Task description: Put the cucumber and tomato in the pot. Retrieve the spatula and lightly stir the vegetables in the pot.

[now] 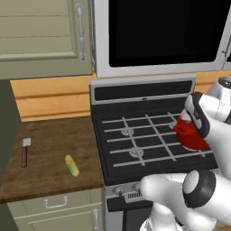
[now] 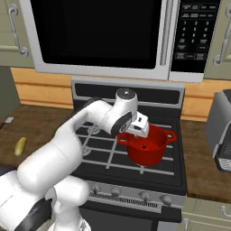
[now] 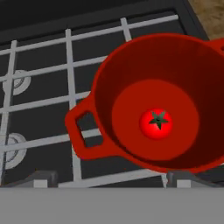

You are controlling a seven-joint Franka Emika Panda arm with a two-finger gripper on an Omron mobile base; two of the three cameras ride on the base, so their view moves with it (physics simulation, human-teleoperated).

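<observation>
The tomato lies in the pot on the stove; the fingers hover wide and empty above; next comes the cucumber (on the tabletop, well left).

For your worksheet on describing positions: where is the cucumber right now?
The cucumber lies on the wooden counter left of the stove, right of the spatula; the right base view shows it at the far left.

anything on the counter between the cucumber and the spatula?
No. In the left base view the wooden counter is bare between the cucumber and the spatula.
</observation>
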